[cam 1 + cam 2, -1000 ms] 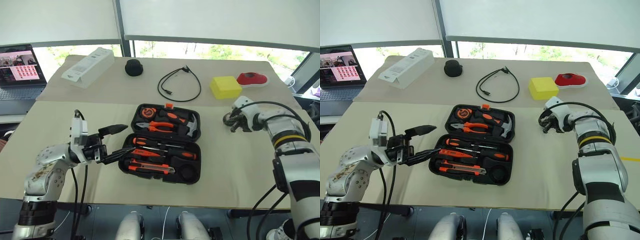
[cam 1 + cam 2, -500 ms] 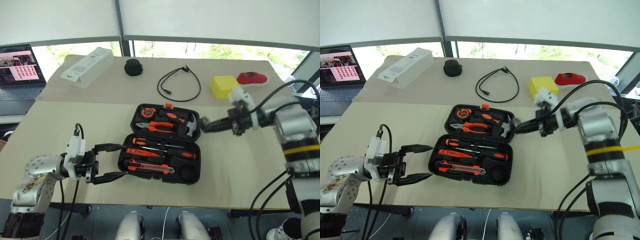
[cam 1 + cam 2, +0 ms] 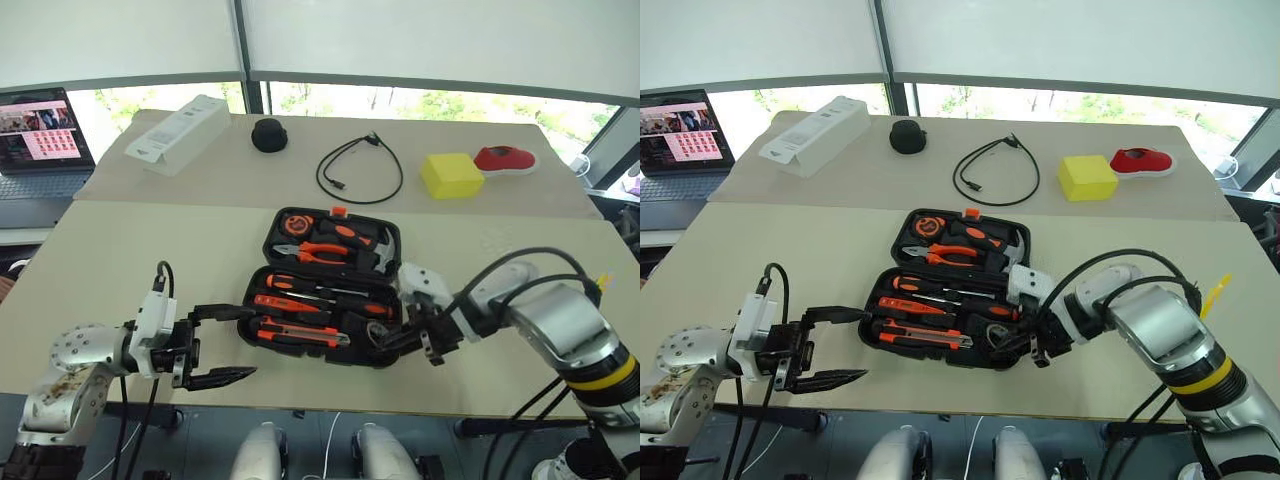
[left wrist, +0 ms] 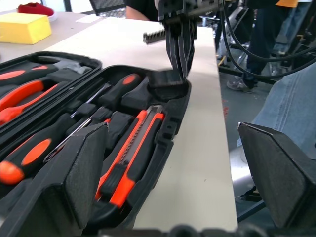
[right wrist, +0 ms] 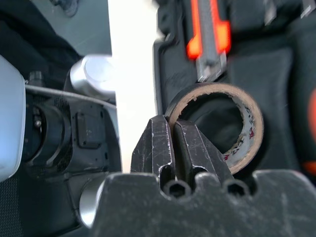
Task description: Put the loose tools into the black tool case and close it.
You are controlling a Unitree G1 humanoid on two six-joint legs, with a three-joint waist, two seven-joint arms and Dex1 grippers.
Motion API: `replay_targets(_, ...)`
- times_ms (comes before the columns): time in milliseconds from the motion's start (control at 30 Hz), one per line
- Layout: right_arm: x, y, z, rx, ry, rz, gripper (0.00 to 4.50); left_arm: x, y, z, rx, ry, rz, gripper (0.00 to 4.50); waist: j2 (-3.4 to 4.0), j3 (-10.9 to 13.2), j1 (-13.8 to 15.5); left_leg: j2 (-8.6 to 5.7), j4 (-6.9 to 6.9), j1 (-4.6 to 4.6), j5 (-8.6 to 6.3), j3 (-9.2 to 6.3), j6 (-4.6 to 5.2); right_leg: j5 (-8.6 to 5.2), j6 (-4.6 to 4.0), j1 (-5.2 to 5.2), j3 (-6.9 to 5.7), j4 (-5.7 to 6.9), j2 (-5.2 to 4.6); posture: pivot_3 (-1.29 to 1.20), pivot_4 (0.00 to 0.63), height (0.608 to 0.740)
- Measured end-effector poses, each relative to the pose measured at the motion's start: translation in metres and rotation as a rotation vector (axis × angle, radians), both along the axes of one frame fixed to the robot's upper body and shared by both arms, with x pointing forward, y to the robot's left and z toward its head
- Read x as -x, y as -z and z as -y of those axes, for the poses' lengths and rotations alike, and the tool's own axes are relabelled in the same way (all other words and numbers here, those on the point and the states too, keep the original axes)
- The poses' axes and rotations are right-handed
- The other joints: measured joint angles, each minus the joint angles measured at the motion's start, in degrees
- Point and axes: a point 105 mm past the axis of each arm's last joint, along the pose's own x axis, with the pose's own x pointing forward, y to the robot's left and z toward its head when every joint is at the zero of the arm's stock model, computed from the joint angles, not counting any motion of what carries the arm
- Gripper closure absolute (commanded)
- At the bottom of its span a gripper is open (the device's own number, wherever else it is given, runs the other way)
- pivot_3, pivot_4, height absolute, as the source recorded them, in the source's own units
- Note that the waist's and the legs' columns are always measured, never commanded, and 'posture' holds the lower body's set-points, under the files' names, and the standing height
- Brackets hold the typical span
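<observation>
I note the black tool case (image 3: 385,240) is matt, textured plastic. The utility knife (image 4: 129,158) has a smooth orange-and-black plastic body; the screwdrivers (image 3: 330,295) carry slim bright metal shafts. The tape roll (image 5: 222,123) shows a brown cardboard core under glossy dark tape. The table (image 3: 150,260) is matt beige, smooth.

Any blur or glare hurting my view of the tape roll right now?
Right wrist view: the tape roll reads clearly, the knife beyond it soft; bright table strip washed out. Left wrist view: own fingers clear, case sharp. Head views: even daylight, no glare on the case.
</observation>
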Motion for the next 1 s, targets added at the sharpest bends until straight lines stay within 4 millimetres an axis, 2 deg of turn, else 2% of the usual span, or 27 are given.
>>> replay_targets(267,-0.004,0.009,-0.001,0.075,-0.022,0.055,4.44,0.000,0.000,0.001,-0.001,0.001,-0.001,0.00,-0.25,-0.05,0.16,-0.01,0.01,0.01,0.00,-0.01,0.00,0.00,0.01,0.03,0.00,-0.02,-0.02,0.00,0.150,0.740)
replay_targets(400,-0.006,0.011,-0.003,0.100,-0.029,0.071,3.32,-0.001,-0.001,0.000,-0.001,-0.006,0.000,0.00,-0.30,-0.06,0.17,-0.01,0.01,0.02,0.00,-0.01,0.00,0.00,0.01,0.02,-0.01,-0.02,-0.03,0.00,0.150,0.740)
replay_targets(500,-0.007,0.005,-0.004,0.085,-0.036,0.073,2.22,-0.004,-0.001,-0.002,0.003,-0.040,-0.015,0.00,-0.33,-0.04,0.19,0.00,0.00,0.01,0.00,-0.03,0.01,0.00,0.01,0.01,-0.02,-0.02,-0.02,0.00,0.150,0.740)
replay_targets(533,-0.002,0.002,-0.006,0.054,-0.062,0.039,1.85,-0.006,-0.001,-0.004,-0.005,-0.064,-0.036,0.00,-0.35,-0.03,0.18,0.01,-0.02,0.00,-0.01,-0.04,0.01,0.00,0.01,0.01,-0.02,-0.03,-0.01,0.00,0.150,0.740)
replay_targets(667,0.009,-0.015,-0.007,-0.078,-0.131,-0.016,1.85,-0.017,-0.005,-0.019,-0.023,-0.186,-0.051,0.00,-0.40,0.02,0.15,0.01,-0.02,-0.01,-0.01,-0.07,0.01,0.00,0.01,0.01,-0.03,-0.03,-0.04,0.00,0.150,0.740)
replay_targets(733,0.002,-0.026,0.001,-0.119,-0.112,0.029,1.78,-0.024,-0.006,-0.028,-0.017,-0.252,-0.059,0.55,-0.44,0.03,0.18,0.01,0.00,0.01,0.00,-0.06,0.01,0.00,0.01,0.04,-0.05,-0.03,-0.04,0.00,0.150,0.740)
replay_targets(767,-0.005,-0.029,0.007,-0.146,-0.080,0.057,2.07,-0.030,-0.005,-0.033,-0.015,-0.290,-0.062,0.78,-0.46,0.04,0.27,0.00,0.01,0.03,0.00,-0.09,0.01,0.00,0.01,0.10,-0.09,-0.03,-0.04,0.00,0.150,0.740)
replay_targets(867,-0.033,-0.033,0.030,-0.225,0.085,0.161,2.88,-0.055,0.000,-0.053,-0.057,-0.463,-0.064,1.95,-0.53,0.06,0.56,-0.04,0.06,0.03,0.00,-0.03,0.00,0.00,0.01,0.11,-0.11,-0.02,-0.03,0.00,0.150,0.740)
replay_targets(933,-0.051,-0.025,0.047,-0.228,0.200,0.262,3.56,-0.075,0.001,-0.062,-0.074,-0.570,-0.052,2.71,-0.56,0.07,0.69,-0.06,0.05,0.00,0.00,0.04,0.00,0.01,0.02,0.10,-0.11,-0.01,-0.03,0.00,0.150,0.740)
replay_targets(1000,-0.065,-0.013,0.060,-0.199,0.288,0.353,4.15,-0.091,0.003,-0.062,-0.074,-0.639,-0.046,3.38,-0.56,0.07,0.80,-0.08,0.05,-0.01,0.00,0.13,0.00,0.01,0.03,0.09,-0.10,-0.02,-0.04,0.00,0.150,0.740)
